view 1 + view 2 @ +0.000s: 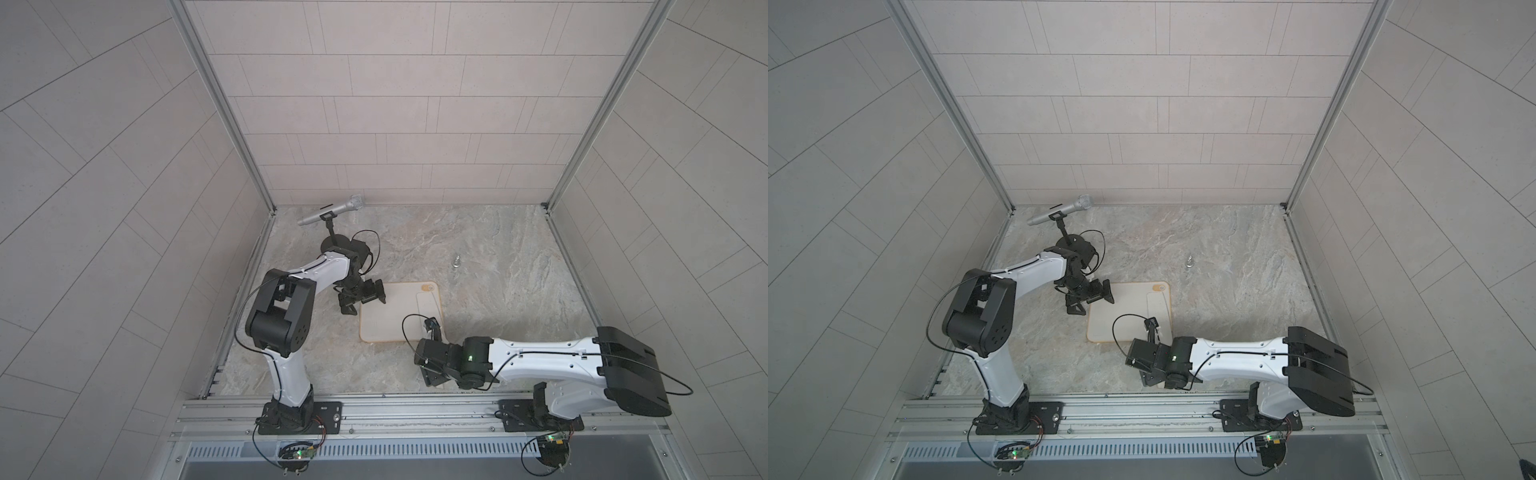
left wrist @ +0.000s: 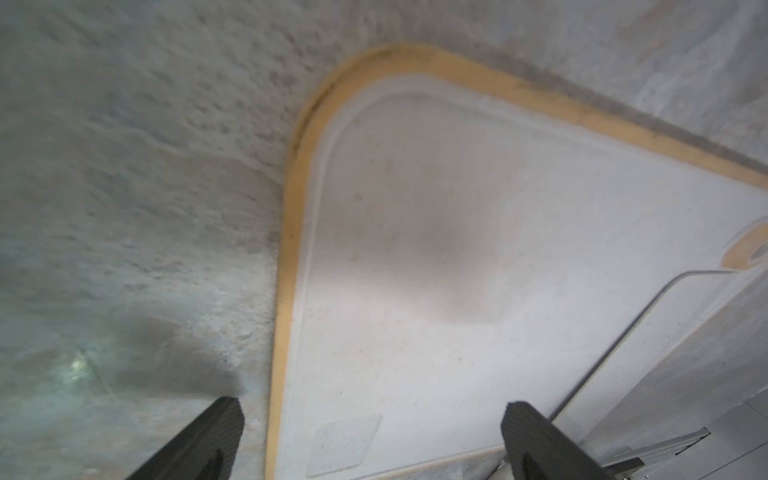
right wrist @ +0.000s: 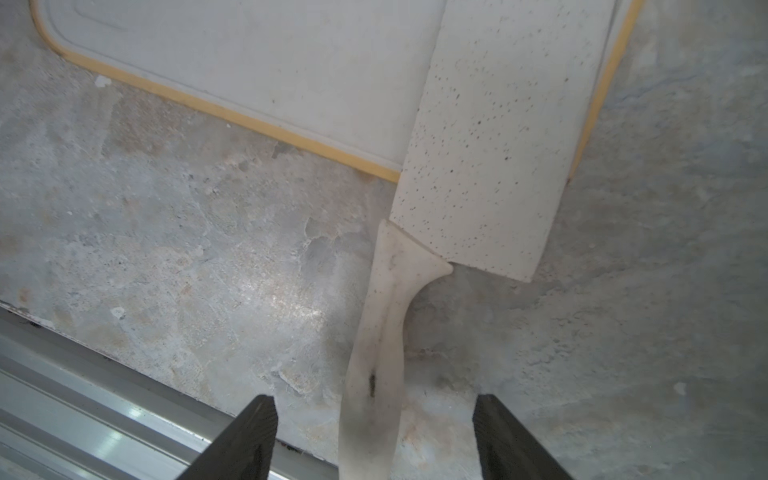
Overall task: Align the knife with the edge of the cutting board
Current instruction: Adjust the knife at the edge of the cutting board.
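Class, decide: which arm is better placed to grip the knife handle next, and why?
Right. The right gripper straddles the knife handle, jaws open; the left gripper hovers at the opposite side of the cutting board.

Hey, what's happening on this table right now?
The knife lies along one side of the cutting board, its handle sticking out over the table. The right gripper is open, jaws either side of the handle, not gripping yet. The left gripper hovers open over the board's opposite edge.

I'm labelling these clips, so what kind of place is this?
Probably a robot test cell dressed as a kitchen: tiled walls, a stone-look counter, and a cutting board with a knife.
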`<act>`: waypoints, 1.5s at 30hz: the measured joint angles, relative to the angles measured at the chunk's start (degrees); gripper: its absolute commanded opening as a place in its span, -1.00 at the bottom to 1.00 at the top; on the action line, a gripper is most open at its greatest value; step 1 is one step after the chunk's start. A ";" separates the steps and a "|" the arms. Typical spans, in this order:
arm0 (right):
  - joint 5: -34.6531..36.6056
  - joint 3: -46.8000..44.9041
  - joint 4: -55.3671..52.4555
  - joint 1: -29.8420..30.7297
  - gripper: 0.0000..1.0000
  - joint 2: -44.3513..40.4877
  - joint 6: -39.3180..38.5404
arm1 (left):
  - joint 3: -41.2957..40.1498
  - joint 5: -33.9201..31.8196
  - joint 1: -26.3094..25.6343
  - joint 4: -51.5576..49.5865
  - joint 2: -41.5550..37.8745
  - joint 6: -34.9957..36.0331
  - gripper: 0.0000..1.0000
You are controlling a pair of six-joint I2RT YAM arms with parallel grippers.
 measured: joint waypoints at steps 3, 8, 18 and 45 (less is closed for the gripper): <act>0.48 -0.04 1.33 1.22 0.32 2.38 1.64 | 0.00 -0.39 -0.24 -0.11 0.00 0.00 1.00; 1.11 -0.09 2.43 2.05 0.27 5.25 3.89 | 0.00 -0.63 -0.48 -0.26 0.07 0.02 1.00; 3.39 -0.09 2.56 2.34 -0.09 7.54 6.56 | 0.09 -1.01 -1.55 -0.72 0.94 0.00 1.00; 7.80 6.27 -0.76 2.60 -0.92 13.77 9.97 | 0.24 -2.47 -2.89 -1.36 1.07 0.02 1.00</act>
